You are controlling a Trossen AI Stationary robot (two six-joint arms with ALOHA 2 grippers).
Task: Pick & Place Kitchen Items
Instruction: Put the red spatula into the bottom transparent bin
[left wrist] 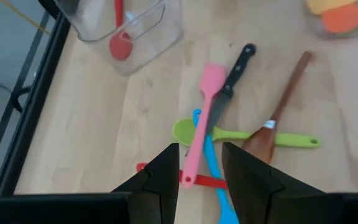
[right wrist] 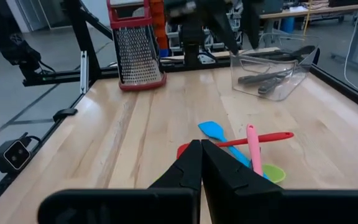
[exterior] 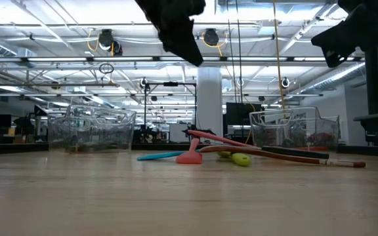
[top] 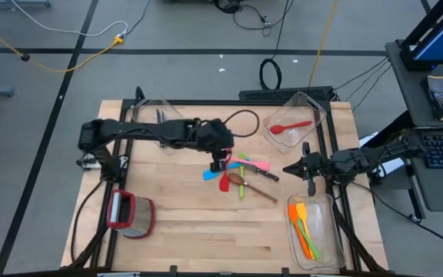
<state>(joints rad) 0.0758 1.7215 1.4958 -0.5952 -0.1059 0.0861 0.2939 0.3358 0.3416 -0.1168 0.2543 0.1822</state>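
A pile of utensils lies at the table's middle: a pink spatula (left wrist: 205,109), a blue spatula (top: 210,175), a red spatula (top: 225,183), a green spoon (left wrist: 229,134), a brown wooden spoon (left wrist: 278,118) and a black-handled knife (left wrist: 235,71). They lie crossed over one another. My left gripper (top: 220,163) is open and hangs well above the pile's left end; the low view shows it (exterior: 176,29) high over the table. In its wrist view (left wrist: 201,177) the pink handle and blue spatula show between its fingers. My right gripper (top: 286,168) is shut and empty, right of the pile.
A clear bin (top: 160,115) with dark utensils stands far left. A clear bin (top: 314,115) with a red spoon stands far right. A third bin (top: 325,258) with orange, yellow and green utensils stands near right. A red-rimmed grater (top: 131,214) stands near left.
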